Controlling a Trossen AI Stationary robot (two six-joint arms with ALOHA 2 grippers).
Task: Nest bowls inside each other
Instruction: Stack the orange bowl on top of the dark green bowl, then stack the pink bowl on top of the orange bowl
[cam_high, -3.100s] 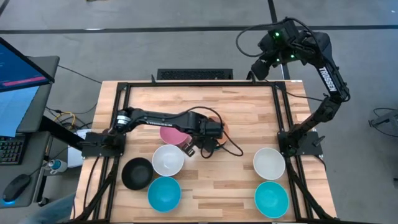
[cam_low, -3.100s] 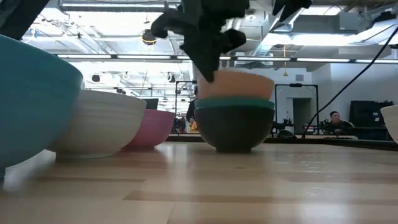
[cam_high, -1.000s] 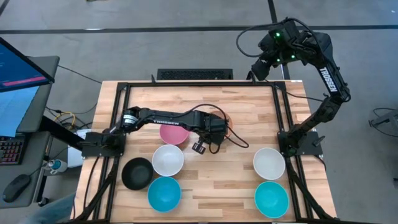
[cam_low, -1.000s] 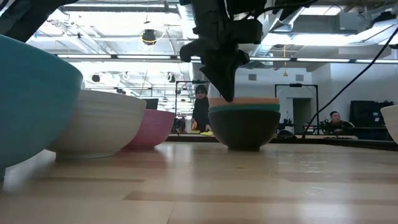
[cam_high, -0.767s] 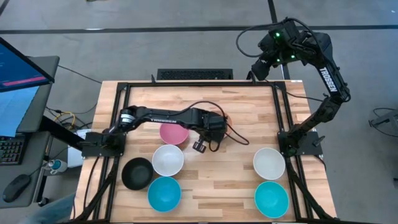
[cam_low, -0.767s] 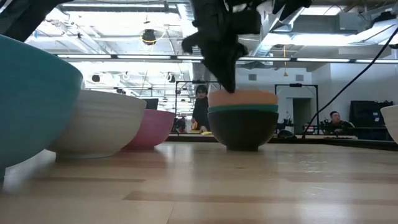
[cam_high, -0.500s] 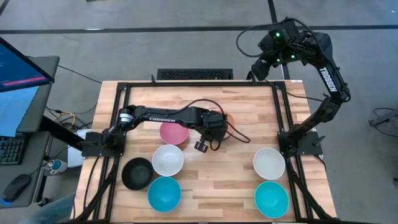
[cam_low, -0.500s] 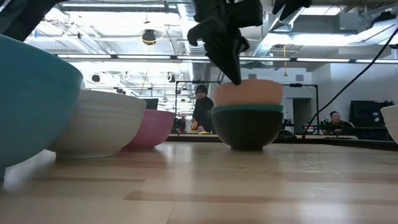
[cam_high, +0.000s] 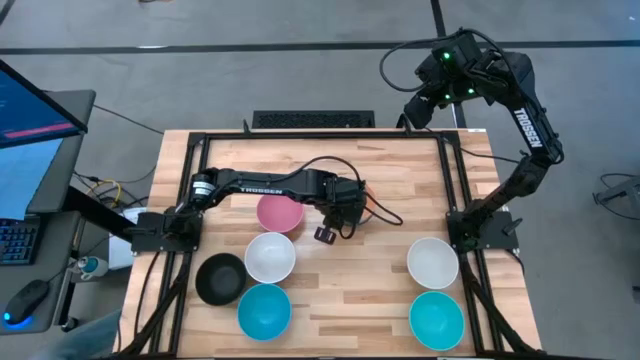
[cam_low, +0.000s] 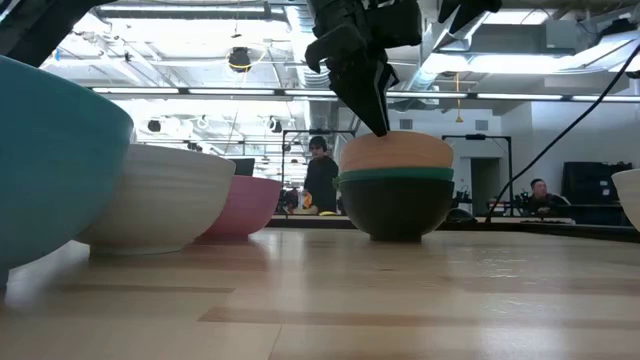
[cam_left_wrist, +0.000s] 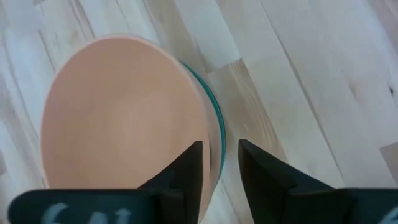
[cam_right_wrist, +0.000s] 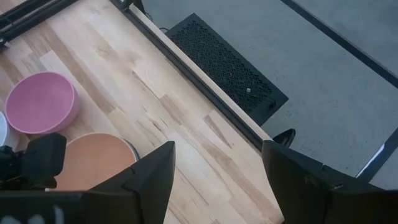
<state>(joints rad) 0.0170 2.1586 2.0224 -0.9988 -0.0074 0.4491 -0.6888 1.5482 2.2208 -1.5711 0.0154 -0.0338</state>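
Left gripper (cam_left_wrist: 220, 163) straddles rim of orange bowl (cam_left_wrist: 124, 118), fingers slightly parted. Orange bowl nested in green bowl (cam_low: 395, 175). Right gripper (cam_right_wrist: 217, 162) wide, empty, raised beyond table's far edge.

Seen from above, 12 o'clock is the far edge of the table (cam_high: 400, 165). The stack of bowls (cam_low: 395, 195) stands near the middle, a bit toward 12 o'clock. It is three bowls, one inside the next. The left gripper (cam_left_wrist: 219, 152) hangs right over the stack.

The first bowl (cam_high: 280, 213) sits just beside the stack, at its 9 o'clock. The second bowl (cam_high: 270, 257) sits at 6 o'clock of the first. The third bowl (cam_high: 220, 279) is at 8 o'clock of the second. The fourth bowl (cam_high: 264, 311) is at 6 o'clock of the second.

Well apart, at 3 o'clock of the second bowl, sits the fifth bowl (cam_high: 432, 262). The sixth bowl (cam_high: 437, 320) is at its 6 o'clock.
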